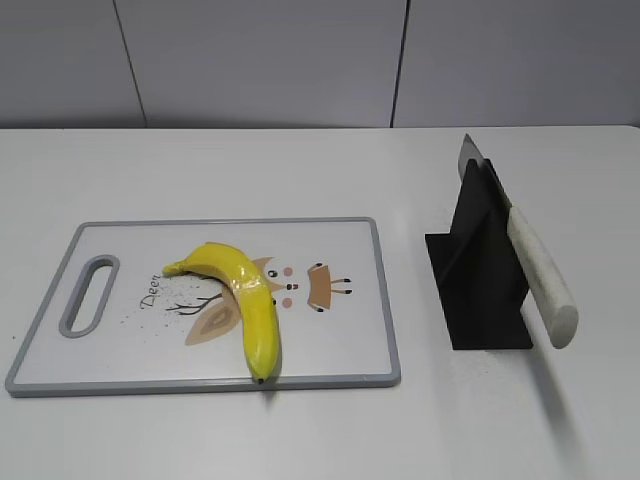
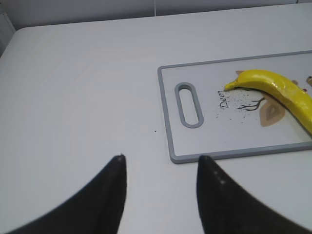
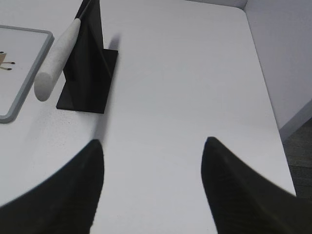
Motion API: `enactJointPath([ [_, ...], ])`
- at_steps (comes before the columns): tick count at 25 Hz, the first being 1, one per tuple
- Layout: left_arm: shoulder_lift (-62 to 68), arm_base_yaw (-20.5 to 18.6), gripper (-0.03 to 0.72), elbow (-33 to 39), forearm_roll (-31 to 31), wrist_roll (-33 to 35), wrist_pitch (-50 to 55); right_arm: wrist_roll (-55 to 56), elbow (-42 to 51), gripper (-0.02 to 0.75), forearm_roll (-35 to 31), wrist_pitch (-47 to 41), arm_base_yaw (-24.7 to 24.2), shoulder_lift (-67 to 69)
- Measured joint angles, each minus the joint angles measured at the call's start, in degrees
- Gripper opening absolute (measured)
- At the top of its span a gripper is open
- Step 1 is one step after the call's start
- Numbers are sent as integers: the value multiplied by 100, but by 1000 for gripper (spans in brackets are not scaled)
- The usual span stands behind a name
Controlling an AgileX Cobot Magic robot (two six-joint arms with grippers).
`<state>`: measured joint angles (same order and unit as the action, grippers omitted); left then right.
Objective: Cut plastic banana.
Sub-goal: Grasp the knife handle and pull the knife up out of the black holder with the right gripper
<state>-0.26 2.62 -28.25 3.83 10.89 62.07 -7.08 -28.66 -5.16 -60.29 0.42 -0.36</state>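
Note:
The plastic banana (image 1: 245,300) is glossy yellow and curved, with a seam across its middle. It lies on the white cutting board (image 1: 330,345), and shows at the right of the left wrist view (image 2: 278,90). A knife with a white handle (image 1: 540,280) rests tilted in a black stand (image 1: 480,290), right of the board; its handle also shows in the right wrist view (image 3: 57,56). My left gripper (image 2: 161,158) is open and empty, just off the board's near left corner. My right gripper (image 3: 153,142) is open and empty over bare table, near the stand (image 3: 87,63). Neither gripper shows in the exterior view.
The board (image 2: 195,153) has a grey rim and a handle slot (image 2: 189,105) at its left end. The white table's right edge (image 3: 265,87) runs close to my right gripper, with a drop beyond. A wall stands behind the table.

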Motion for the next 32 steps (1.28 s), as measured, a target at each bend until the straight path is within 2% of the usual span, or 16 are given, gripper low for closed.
enactJointPath([
  [14,0,0,441,0,-5,0,0,80,0,506,-47,0,0,127],
  [16,0,0,458,0,-5,0,0,211,-58,506,-52,-102,0,458],
  [22,0,0,602,0,0,0,0,321,-732,506,-66,-519,0,1789],
  [28,0,0,590,0,0,0,0,321,-1437,506,-89,-797,0,3074],
  [32,0,0,578,0,0,0,0,325,-1602,506,-109,-698,264,3688],
])
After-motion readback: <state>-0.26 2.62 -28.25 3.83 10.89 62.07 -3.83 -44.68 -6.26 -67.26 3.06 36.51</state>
